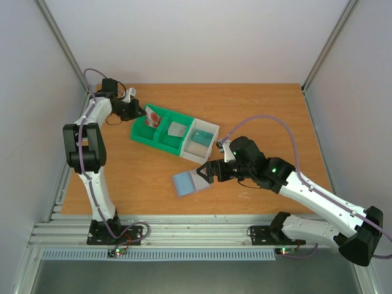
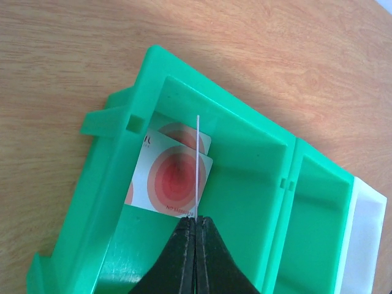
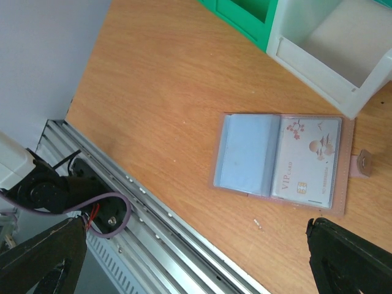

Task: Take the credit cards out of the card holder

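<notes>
From above, the left gripper (image 1: 136, 111) is out near the far left corner of the table (image 1: 269, 110). It holds a card (image 1: 149, 116) over the left end of the green and white tray (image 1: 156, 147). The card holder (image 1: 190, 182) lies open closer to the near edge, about the middle. The right gripper (image 1: 207, 173) is just beside it, fingers spread wide, with nothing in them.

In the left wrist view, the black fingers (image 2: 177, 263) are pressed together on the card. We see the card edge-on, thin as a line. It hangs over the tray's green end, where two cards with red rings (image 2: 168, 180) lean against the wall. The tray is smooth, shiny plastic with straight walls.

In the right wrist view, the card holder looks flat and soft, with a pink edge and a little snap tab (image 3: 361, 164). One flowery card (image 3: 306, 164) sits in a clear pocket.

I think the step now is dropping the held card into the tray. Next, the left fingers need to let go. Then the flowery card must be slid out.
</notes>
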`<state>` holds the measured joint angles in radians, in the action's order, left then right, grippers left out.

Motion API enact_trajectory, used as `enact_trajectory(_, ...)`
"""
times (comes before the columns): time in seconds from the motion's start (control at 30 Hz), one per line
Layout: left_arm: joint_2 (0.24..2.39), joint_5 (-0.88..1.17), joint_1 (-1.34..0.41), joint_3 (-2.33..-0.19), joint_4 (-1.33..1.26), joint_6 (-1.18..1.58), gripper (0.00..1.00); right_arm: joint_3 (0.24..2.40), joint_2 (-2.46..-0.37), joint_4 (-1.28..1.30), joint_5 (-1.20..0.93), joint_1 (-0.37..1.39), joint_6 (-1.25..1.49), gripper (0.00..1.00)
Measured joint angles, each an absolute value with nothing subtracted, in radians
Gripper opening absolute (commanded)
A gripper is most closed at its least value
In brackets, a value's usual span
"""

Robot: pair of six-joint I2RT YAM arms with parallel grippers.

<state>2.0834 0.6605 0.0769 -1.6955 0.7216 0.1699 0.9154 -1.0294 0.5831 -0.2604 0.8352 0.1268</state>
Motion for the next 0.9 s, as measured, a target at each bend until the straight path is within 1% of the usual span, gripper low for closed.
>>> enact_trajectory(0.3, 2.150, 0.654, 0.059, -1.742, 0.734, 0.167, 0.05, 0.916, -1.035, 0.583, -0.249, 0.835, 0.126, 0.98)
enact_trajectory(0.47, 2.156, 0.637, 0.051, -1.771, 0.745, 0.165, 0.13, 0.917, -1.035, 0.584, -0.238, 0.834, 0.126, 0.99)
enact_trajectory(0.73, 2.157, 0.601, 0.040, -1.798, 0.762, 0.167, 0.21, 0.930, -1.035, 0.587, -0.218, 0.830, 0.126, 0.99)
enact_trajectory(0.9, 2.158, 0.583, 0.035, -1.807, 0.771, 0.169, 0.32, 0.931, -1.034, 0.597, -0.207, 0.829, 0.126, 0.98)
